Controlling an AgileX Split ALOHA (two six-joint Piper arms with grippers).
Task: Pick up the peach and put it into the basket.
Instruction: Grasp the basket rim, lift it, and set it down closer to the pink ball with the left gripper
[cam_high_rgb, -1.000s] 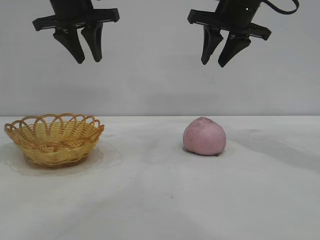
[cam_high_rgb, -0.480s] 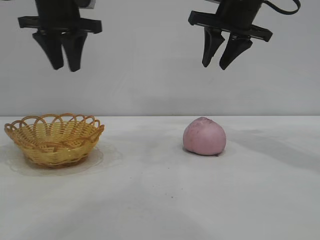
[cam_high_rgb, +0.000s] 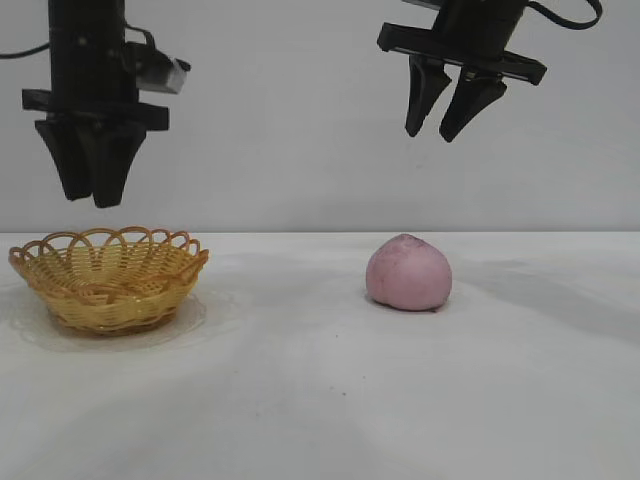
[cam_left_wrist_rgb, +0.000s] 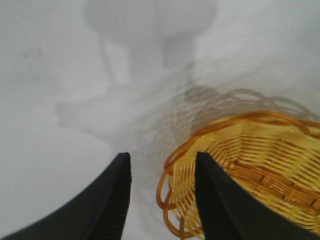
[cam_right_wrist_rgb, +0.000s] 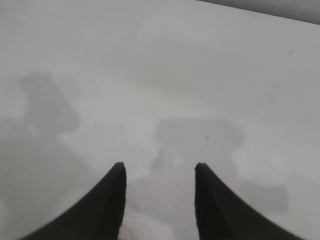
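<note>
Exterior view showed us the peach (cam_high_rgb: 409, 273) resting on the white table (cam_high_rgb: 330, 400), well apart from the basket (cam_high_rgb: 108, 278), which held nothing. The right gripper (cam_high_rgb: 448, 112) hung high above the peach with its fingers parted and empty, and in the right wrist view we saw bare table and, low down, the peach's edge between them. The left gripper (cam_high_rgb: 92, 180) hovered just over the basket's far rim, its fingers apart and holding nothing. We judged the left arm to be the risk: if it sank lower it could clip the looped rim (cam_left_wrist_rgb: 172, 165) and shove or tip the light basket. We also feared the rounded peach might roll or slip from a grasp that closed off-centre.
</note>
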